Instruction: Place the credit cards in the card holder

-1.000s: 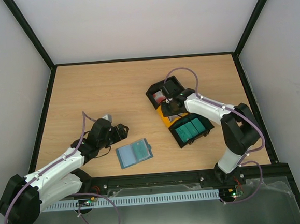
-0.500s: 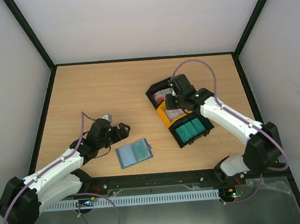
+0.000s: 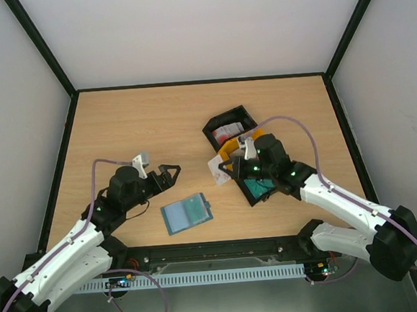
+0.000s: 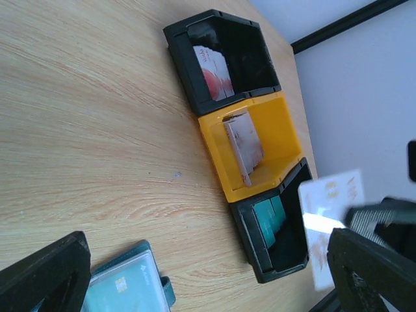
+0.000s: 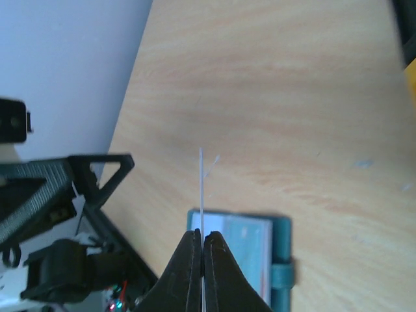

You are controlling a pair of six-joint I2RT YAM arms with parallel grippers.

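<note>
The card holder (image 3: 187, 213) lies open and flat near the table's front, teal with a pale inside; it also shows in the wrist views (image 4: 123, 286) (image 5: 247, 250). My right gripper (image 3: 229, 170) (image 5: 202, 234) is shut on a white credit card (image 3: 216, 166) (image 5: 201, 188), seen edge-on above the card holder's left part; this credit card (image 4: 328, 221) also shows at the right of the left wrist view. Another credit card (image 4: 211, 68) leans in the black bin, and one (image 4: 244, 146) stands in the yellow bin. My left gripper (image 3: 168, 170) (image 4: 208, 286) is open and empty, left of the card holder.
A three-bin tray sits right of centre: black bin (image 3: 228, 128), yellow bin (image 3: 230, 154), dark-green bin (image 3: 265, 188) holding teal items. Black frame rails border the table, with white walls behind.
My right arm has pulled back from the yellow bin toward the card holder, carrying a white card. My left gripper has opened wider and shifted slightly up-right.
</note>
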